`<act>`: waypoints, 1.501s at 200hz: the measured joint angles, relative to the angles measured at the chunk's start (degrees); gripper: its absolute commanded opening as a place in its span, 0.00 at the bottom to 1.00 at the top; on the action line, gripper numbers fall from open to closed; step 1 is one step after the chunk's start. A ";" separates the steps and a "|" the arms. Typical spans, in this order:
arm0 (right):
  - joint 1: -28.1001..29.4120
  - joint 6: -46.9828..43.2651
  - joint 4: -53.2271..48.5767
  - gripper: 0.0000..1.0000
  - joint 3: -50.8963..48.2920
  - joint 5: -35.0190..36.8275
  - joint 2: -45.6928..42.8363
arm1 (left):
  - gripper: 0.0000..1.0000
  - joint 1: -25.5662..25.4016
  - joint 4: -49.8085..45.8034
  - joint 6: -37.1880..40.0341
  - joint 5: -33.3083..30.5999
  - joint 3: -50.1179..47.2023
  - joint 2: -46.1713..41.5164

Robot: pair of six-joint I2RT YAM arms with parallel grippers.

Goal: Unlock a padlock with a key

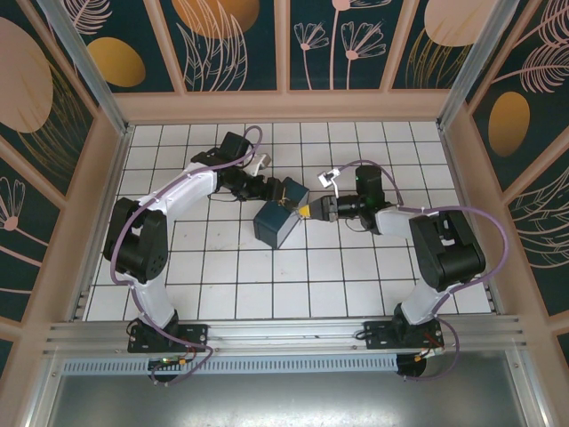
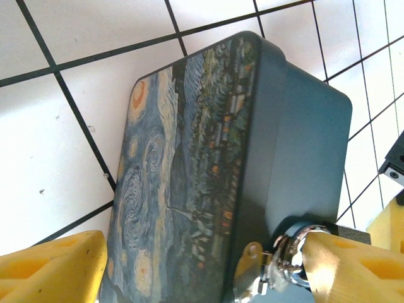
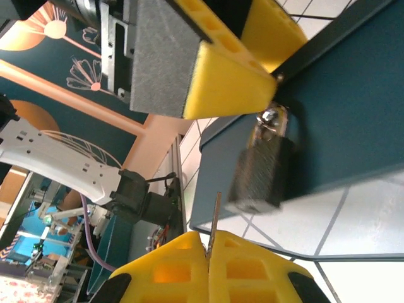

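Observation:
A blue painted-print box (image 1: pixel 274 226) sits tilted at mid-table, between the wide-spread yellow fingers of my left gripper (image 1: pixel 286 197), which is shut on it; both fingers (image 2: pixel 53 271) flank its sides. The small dark padlock (image 3: pixel 260 172) hangs from the hasp on the box's side wall, and its silvery shackle (image 2: pixel 284 257) is beside my left gripper's right finger. My right gripper (image 3: pixel 208 243) is shut on the slim key (image 3: pixel 215 214). The key's blade points up, and its tip lies just left of and below the padlock's bottom, apart from it. The right gripper (image 1: pixel 313 211) faces the box's right side.
The white tiled floor (image 1: pixel 356 276) is walled by a wooden frame (image 1: pixel 284 107) on three sides. The left gripper's yellow finger (image 3: pixel 227 82) presses the box just above the padlock. An aluminium rail (image 1: pixel 284 334) runs along the near edge.

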 measured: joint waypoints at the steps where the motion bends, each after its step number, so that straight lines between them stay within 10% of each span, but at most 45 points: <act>1: 0.02 0.07 0.20 0.00 -0.07 -0.02 0.00 | 0.81 0.00 0.00 0.00 0.00 0.00 0.00; 69: -2.10 3.04 3.91 0.00 -3.50 0.00 -0.04 | 0.82 0.00 -0.35 -0.04 0.02 0.61 0.00; 175: -2.23 26.91 37.51 0.00 -8.48 -0.35 6.73 | 0.87 -3.98 -5.66 4.39 -6.71 6.12 0.28; 300: -1.60 19.21 23.21 0.00 -8.76 3.61 2.03 | 0.87 -4.90 -5.31 4.98 -6.91 4.13 0.26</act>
